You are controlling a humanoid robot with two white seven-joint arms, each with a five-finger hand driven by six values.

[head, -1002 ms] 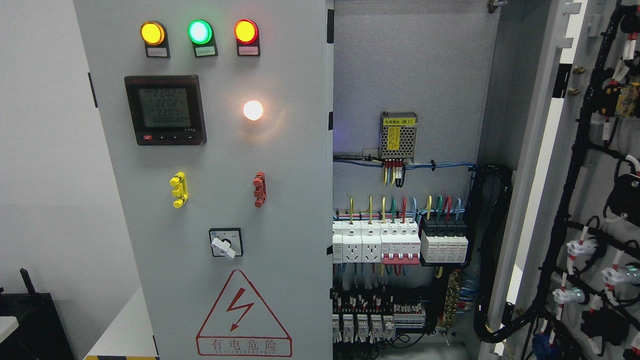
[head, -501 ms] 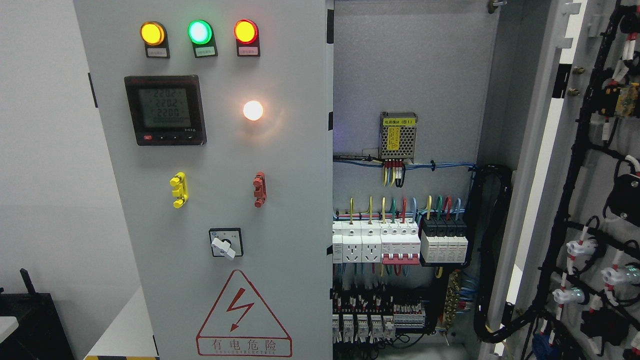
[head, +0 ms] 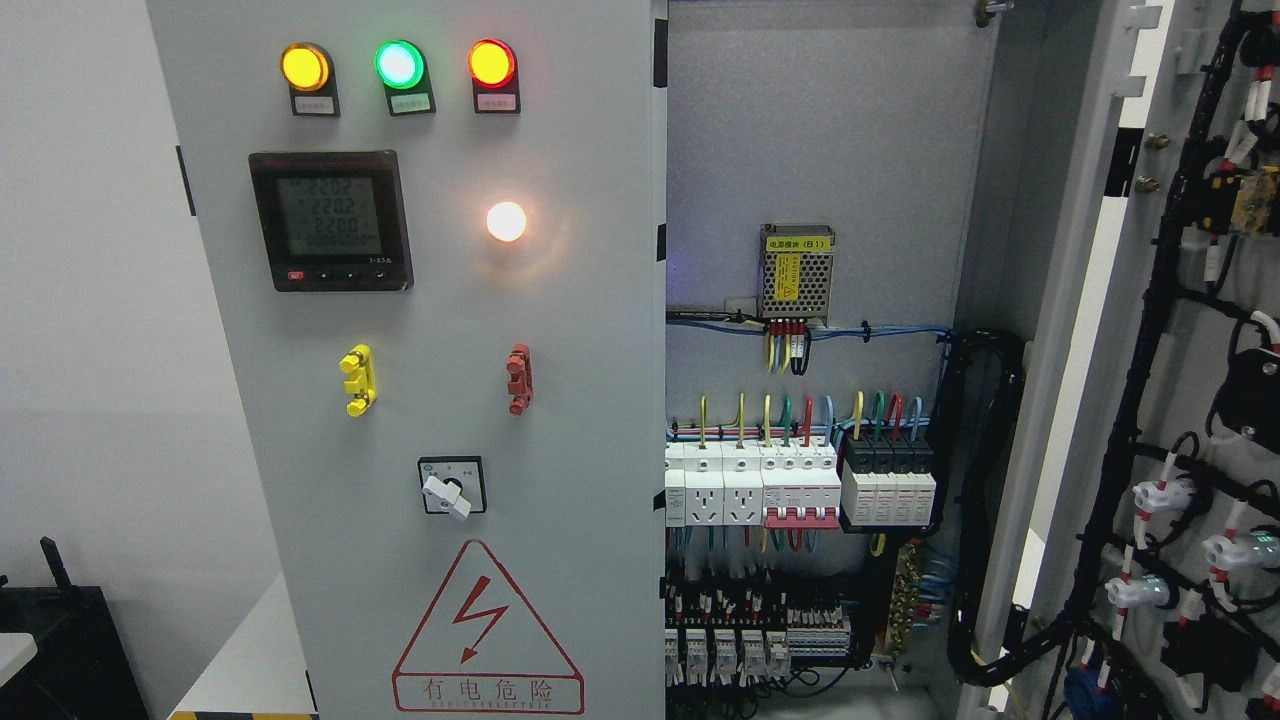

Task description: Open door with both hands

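Grey left door (head: pixel 560 400) shut; right door (head: pixel 1190 400) swung open.

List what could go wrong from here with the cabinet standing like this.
1. The right door hangs wide open, exposing the breakers and wiring; a reaching arm might snag the cable bundle.
2. The indicator lamps and meter are lit, so the panel looks energised; touching the interior seems hazardous.
3. The left door looks shut, and no hand is in view, so any approach starts unseen.
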